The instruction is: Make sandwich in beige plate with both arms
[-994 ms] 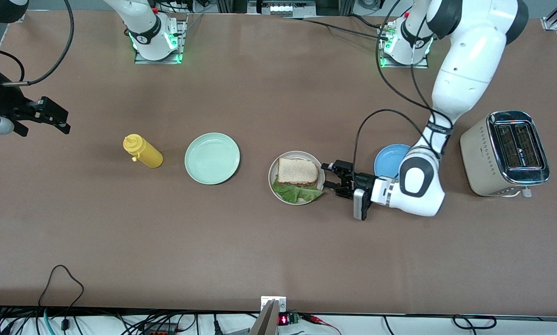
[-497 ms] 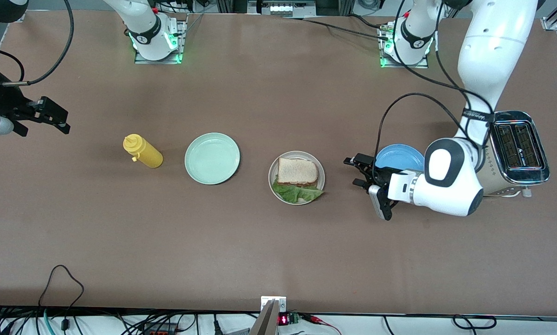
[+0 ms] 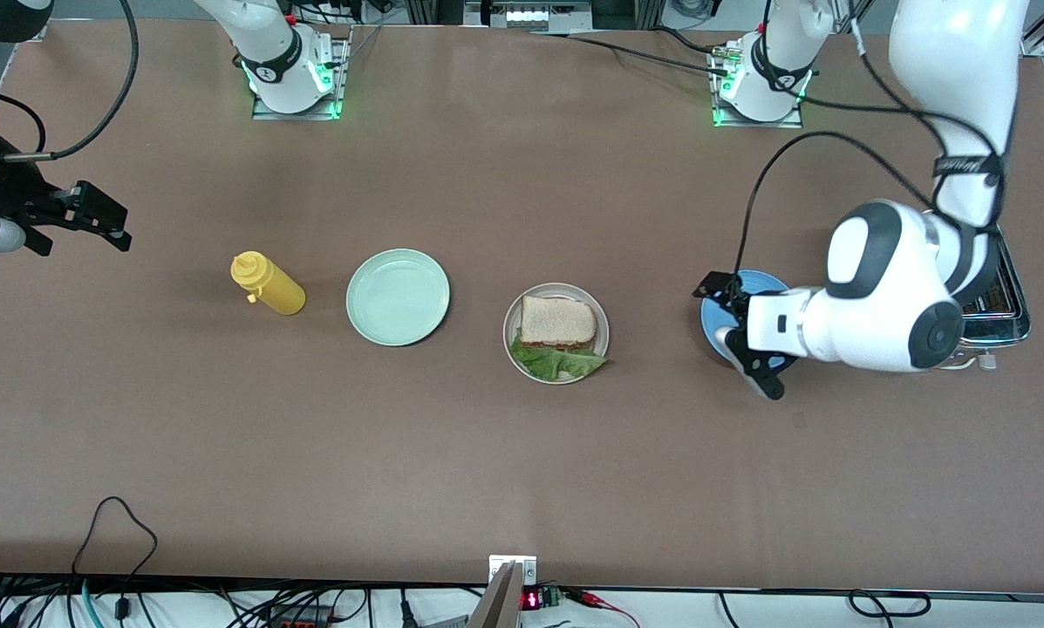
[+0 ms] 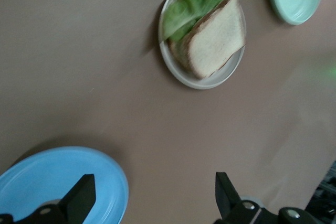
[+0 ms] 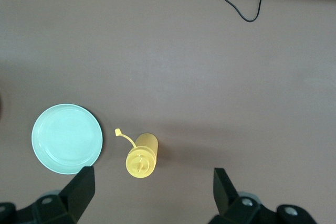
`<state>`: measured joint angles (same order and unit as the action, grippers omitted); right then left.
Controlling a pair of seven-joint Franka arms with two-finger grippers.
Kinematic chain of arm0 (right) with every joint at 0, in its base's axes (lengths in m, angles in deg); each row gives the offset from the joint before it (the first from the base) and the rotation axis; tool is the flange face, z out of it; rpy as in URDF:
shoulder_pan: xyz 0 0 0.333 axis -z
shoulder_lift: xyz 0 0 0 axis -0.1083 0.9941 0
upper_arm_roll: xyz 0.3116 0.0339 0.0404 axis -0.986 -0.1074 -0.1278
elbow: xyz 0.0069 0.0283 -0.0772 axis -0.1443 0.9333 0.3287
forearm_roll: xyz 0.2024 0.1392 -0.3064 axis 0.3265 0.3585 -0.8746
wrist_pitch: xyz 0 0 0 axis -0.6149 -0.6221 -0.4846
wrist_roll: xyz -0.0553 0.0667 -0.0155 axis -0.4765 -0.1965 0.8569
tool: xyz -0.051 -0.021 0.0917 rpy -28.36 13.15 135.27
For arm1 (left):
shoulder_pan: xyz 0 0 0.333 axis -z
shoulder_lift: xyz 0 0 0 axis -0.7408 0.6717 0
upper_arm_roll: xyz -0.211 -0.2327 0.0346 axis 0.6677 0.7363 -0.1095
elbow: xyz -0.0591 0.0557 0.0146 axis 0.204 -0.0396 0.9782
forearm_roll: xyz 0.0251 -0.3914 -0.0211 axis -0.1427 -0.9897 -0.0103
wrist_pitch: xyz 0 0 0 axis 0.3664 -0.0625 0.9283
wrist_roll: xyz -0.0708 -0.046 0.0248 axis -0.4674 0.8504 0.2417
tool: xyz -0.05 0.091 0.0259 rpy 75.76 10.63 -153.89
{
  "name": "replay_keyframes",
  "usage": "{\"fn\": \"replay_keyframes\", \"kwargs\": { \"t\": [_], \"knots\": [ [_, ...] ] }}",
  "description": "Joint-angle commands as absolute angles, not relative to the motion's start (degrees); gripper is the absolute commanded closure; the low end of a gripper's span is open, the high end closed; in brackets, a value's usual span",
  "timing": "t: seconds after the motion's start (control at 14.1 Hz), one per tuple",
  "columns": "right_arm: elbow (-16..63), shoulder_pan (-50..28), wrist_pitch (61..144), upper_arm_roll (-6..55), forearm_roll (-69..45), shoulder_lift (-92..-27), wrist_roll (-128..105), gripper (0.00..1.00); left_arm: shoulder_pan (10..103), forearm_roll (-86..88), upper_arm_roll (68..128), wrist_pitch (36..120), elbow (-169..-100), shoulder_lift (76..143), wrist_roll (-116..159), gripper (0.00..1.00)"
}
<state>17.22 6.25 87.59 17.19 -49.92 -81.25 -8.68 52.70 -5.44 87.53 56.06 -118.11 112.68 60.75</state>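
The sandwich (image 3: 558, 336) sits on the beige plate (image 3: 513, 324) mid-desk: toast on top, lettuce (image 3: 555, 363) sticking out on the side nearer the front camera. The left end effector (image 3: 733, 324) is up over the blue plate (image 3: 712, 307), fingers spread wide, holding nothing. The right end effector (image 3: 103, 220) waits at the right arm's end of the desk, also spread and empty. Mint-green plate (image 3: 398, 296) and yellow squeeze bottle (image 3: 267, 283) stand between it and the sandwich.
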Motion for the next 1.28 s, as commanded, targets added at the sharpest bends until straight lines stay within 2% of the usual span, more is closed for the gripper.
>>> {"fn": "replay_keyframes", "kwargs": {
  "t": [0.0, 0.28, 0.5, 0.71, 0.78, 1.06, 1.21],
  "knots": [
    [16.86, 6.04, 87.3, 17.25, -50.33, -81.69, -8.56, 0.0, 53.16, 4.18, 87.67, 49.39, -113.14, 111.05, 57.68, 0.0],
    [16.86, 6.04, 87.3, 17.25, -50.25, -81.69, -8.47, 0.0, 52.81, 11.95, 87.15, 40.85, -105.04, 109.74, 57.41, 0.0],
    [16.86, 6.04, 87.3, 17.25, -50.25, -81.69, -8.47, 0.0, 51.76, 12.29, 86.01, 28.92, -97.85, 109.73, 56.79, 0.0],
    [16.86, 6.04, 87.3, 17.25, -50.25, -81.69, -8.56, 0.0, 51.4, 12.03, 83.45, 28.35, -97.2, 107.72, 52.52, 0.0],
    [16.86, 6.04, 87.3, 17.25, -50.25, -81.69, -8.47, 0.0, 51.05, 11.77, 83.19, 30.35, -100.6, 105.62, 48.83, 0.0],
    [16.77, 6.04, 87.21, 17.34, -49.28, -81.69, -8.56, 0.0, 48.43, 11.41, 82.75, 51.24, -120.01, 92.62, 34.24, 0.0],
    [16.77, 6.13, 87.21, 17.34, -49.19, -81.69, -8.56, 0.0, 47.36, 9.58, 82.66, 58.2, -126.35, 88.22, 31.84, 0.0]
  ]
}}
